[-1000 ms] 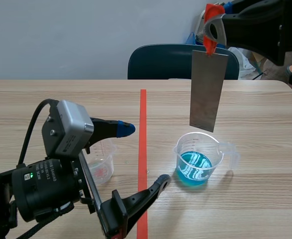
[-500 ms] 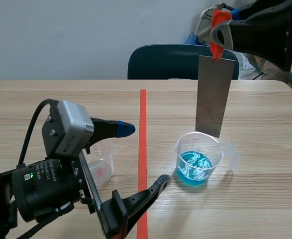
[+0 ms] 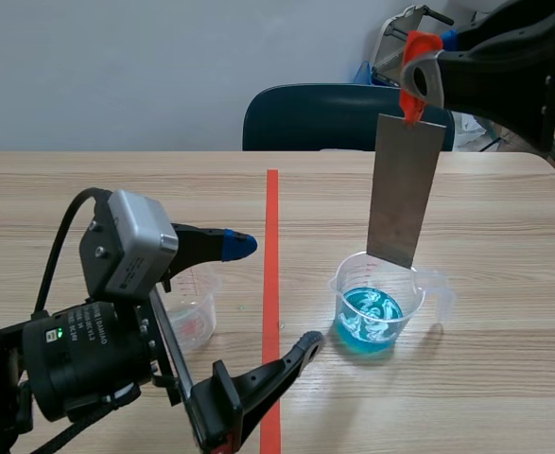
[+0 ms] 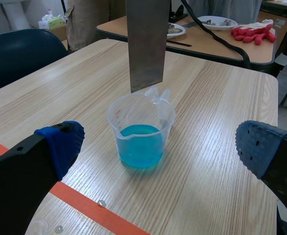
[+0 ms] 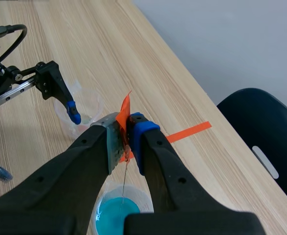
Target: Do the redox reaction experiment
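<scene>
At the tabletop's near edge the left tool (image 3: 275,294) rests wide open and empty beside a small clear cup (image 3: 194,305). Right of the tape line (image 3: 272,218), mid-tabletop, stands the beaker (image 3: 376,305) of blue liquid. Over it a metal plate (image 3: 405,189) hangs upright, lower edge at its mouth, pinched at the top by the right tool (image 5: 126,134).

Metal plate (image 3: 406,189) lower, nr beaker (image 3: 376,305)
</scene>
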